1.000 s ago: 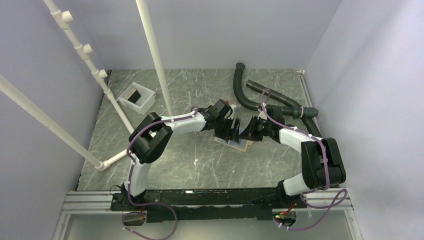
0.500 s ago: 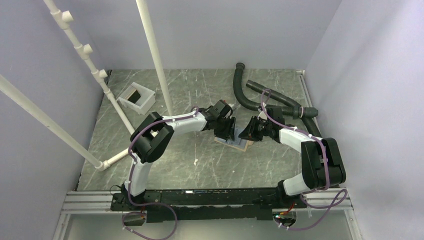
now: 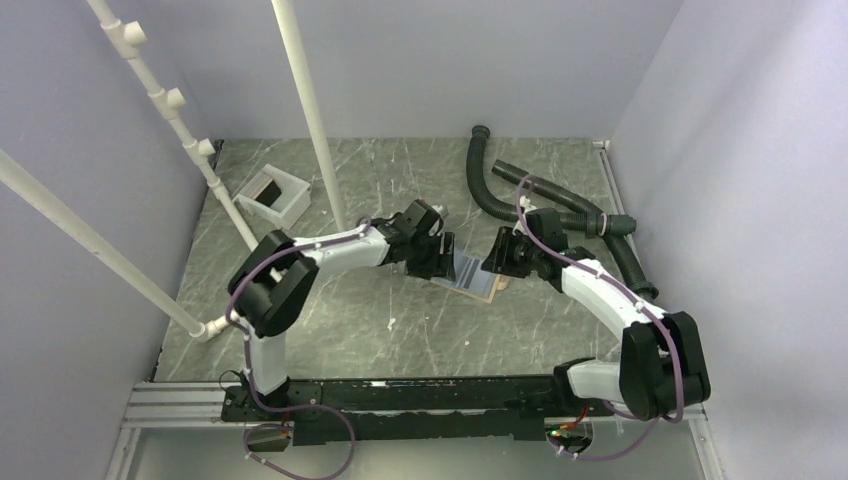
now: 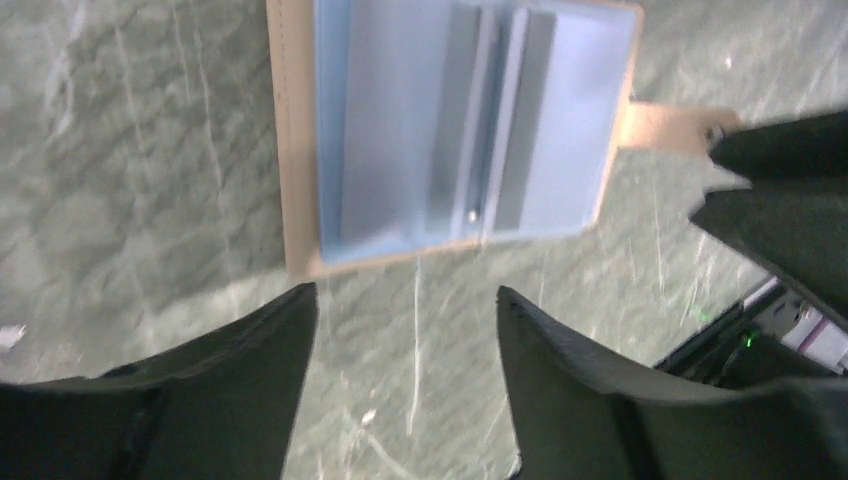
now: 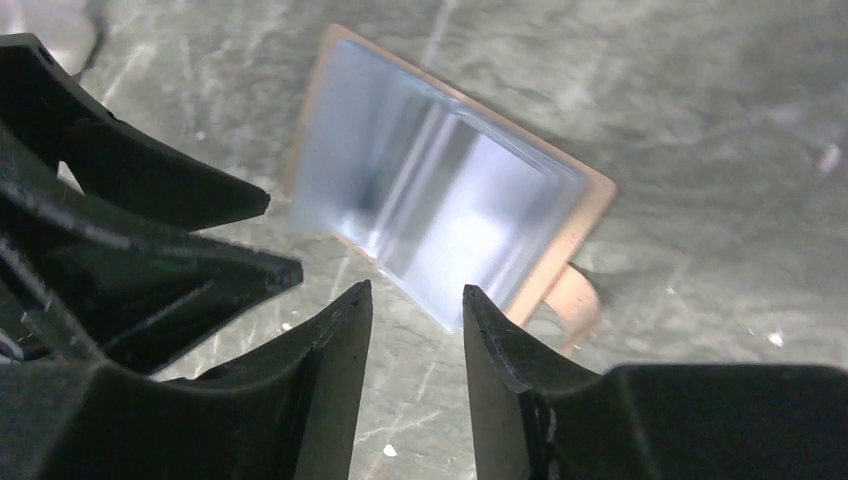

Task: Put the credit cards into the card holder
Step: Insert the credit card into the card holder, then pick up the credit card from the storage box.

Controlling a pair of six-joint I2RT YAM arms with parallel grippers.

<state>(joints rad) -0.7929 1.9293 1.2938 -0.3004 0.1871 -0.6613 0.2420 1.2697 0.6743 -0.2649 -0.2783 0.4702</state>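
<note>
- Wallet lay open on the bench, blue lining up
- Left claw spread, empty, just beside the wallet's edge
- Right claw spread, empty, perhaps touching the tab

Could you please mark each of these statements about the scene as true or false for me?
1. The card holder lies open with its pale blue inside facing up. True.
2. The left gripper is clamped on a card. False: its jaws stand apart with nothing between them.
3. The white tray stands at the far left, apart from the card holder. True.
4. The right gripper grips the snap tab. False: its jaws are apart and empty.
5. The black hoses lie at the near left. False: they lie at the far right.
</note>
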